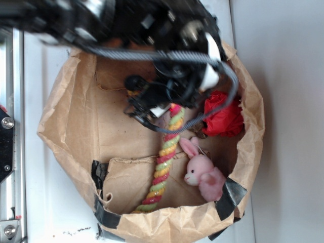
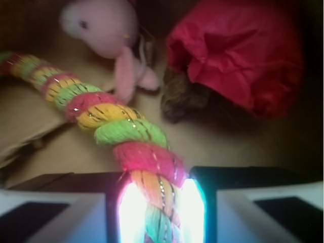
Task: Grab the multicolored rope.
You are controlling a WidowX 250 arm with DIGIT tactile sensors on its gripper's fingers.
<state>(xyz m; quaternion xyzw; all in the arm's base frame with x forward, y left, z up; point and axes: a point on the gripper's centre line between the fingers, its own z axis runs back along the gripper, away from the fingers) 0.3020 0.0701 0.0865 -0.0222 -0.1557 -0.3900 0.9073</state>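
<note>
My pincer [image 2: 156, 212] is clamped on the multicolored rope [image 2: 116, 126], both pads pressed against its strands at the bottom centre of the wrist view. From there the rope runs away toward the upper left of the frame. In the exterior view it lies in the middle of the brown paper bag [image 1: 61, 116], trailing to the lower rim.

Handling, by my judgement: soft twisted cotton, light, limp. It should squash under the pads and sag once lifted. Grippy surface, little slip. This hold near one end suits.

Bag contents: rope, pink bunny toy [image 2: 104, 25] just beside it, red crumpled ball [image 2: 238, 50] at upper right. Bag sits on a white bench [image 1: 283, 76].
</note>
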